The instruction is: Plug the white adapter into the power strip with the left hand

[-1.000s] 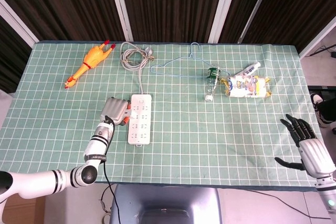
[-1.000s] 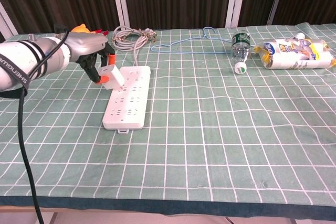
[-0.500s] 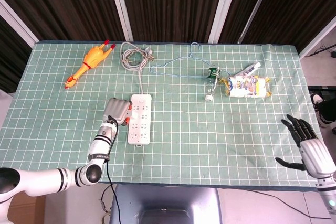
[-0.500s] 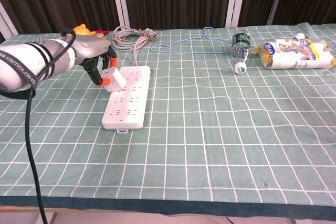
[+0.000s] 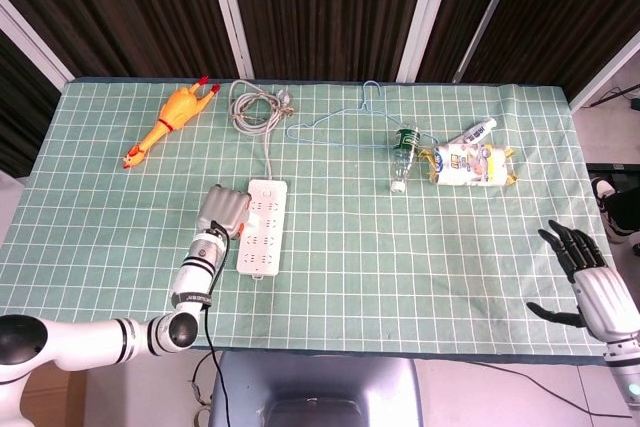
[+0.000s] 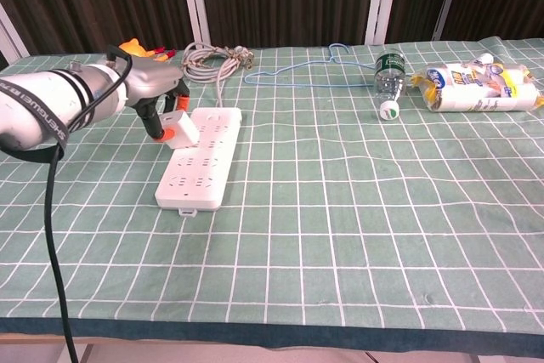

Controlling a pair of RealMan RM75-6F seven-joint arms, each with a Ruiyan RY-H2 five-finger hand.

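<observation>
The robot is working on the insertion step: its left hand (image 6: 146, 89) is gripping the white adapter (image 6: 178, 127) and holding it against the far left part of the white power strip (image 6: 198, 161), which is lying lengthwise on the green checked tablecloth (image 6: 357, 210). Whether the prongs are seated in a socket cannot be told from either view. The next move probably calls for lining the prongs up with a socket and pressing straight down, while keeping the strip from sliding. In the chest view, the adapter is sitting at about four o'clock from the hand, pinched at the fingertips. The right hand (image 5: 590, 282) is hanging off the table's near right edge, fingers spread and holding nothing.
</observation>
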